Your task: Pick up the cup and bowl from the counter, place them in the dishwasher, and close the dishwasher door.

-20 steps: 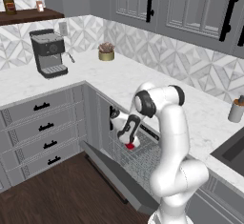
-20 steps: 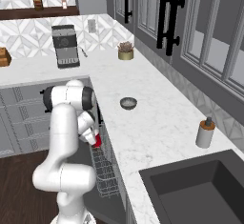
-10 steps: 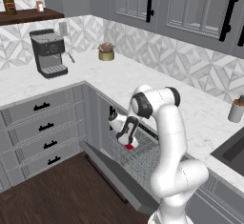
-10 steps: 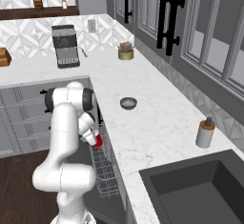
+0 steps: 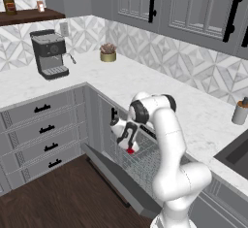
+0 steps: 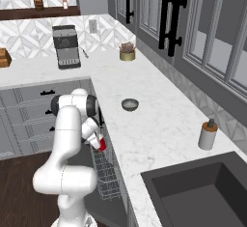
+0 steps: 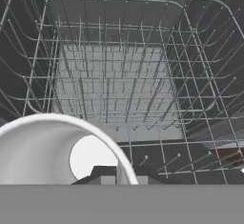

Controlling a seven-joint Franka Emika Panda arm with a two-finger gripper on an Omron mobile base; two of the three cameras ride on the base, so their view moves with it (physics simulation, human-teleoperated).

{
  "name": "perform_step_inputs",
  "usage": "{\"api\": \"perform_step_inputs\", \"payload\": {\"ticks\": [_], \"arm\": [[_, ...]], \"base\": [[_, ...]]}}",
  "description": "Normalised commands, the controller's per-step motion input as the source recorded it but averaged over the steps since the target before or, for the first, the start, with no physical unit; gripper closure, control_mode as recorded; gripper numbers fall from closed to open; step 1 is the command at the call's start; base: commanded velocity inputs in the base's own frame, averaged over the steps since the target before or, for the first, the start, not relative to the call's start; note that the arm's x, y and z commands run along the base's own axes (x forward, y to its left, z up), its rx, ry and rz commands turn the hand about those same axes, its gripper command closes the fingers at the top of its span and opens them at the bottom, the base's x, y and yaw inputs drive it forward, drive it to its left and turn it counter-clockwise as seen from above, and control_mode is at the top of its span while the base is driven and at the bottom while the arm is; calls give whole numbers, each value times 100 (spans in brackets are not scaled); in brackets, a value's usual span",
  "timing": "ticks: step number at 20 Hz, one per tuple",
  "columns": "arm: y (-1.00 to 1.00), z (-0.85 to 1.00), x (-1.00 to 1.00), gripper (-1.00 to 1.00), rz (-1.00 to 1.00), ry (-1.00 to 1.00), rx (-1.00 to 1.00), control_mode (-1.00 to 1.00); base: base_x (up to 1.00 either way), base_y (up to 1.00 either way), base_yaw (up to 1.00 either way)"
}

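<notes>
Fingers (image 5: 130, 149) clamped on cup (image 5: 130, 150) — lower now, over rack (image 5: 145, 161)

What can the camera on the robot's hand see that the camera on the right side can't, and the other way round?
The hand view looks straight into the cup, showing its white inside and round rim, and down through the bars to the floor of the wire rack.

The right base view shows the cup's red outside held in the shut gripper, the grey bowl on the counter, the coffee machine and the sink.

Both show the cup above the dishwasher rack.
</notes>
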Motion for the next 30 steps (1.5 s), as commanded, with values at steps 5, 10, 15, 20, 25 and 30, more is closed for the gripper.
{"api": "perform_step_inputs", "payload": {"ticks": [5, 10, 15, 20, 25, 30], "arm": [[0, -45, 21, 100, 0, 0, 0, -100], [13, -39, -1, -100, 1, 0, -1, -100], [11, 6, -66, -100, 1, -5, -1, -100], [0, 54, -41, -100, 0, -9, 0, -100], [-1, 68, -28, -100, 0, -11, 0, -100], [0, 68, -59, -100, 0, -12, 3, -100]], "base": [[0, 0, 0], [0, 0, 0], [0, 0, 0], [0, 0, 0], [0, 0, 0], [0, 0, 0]]}}
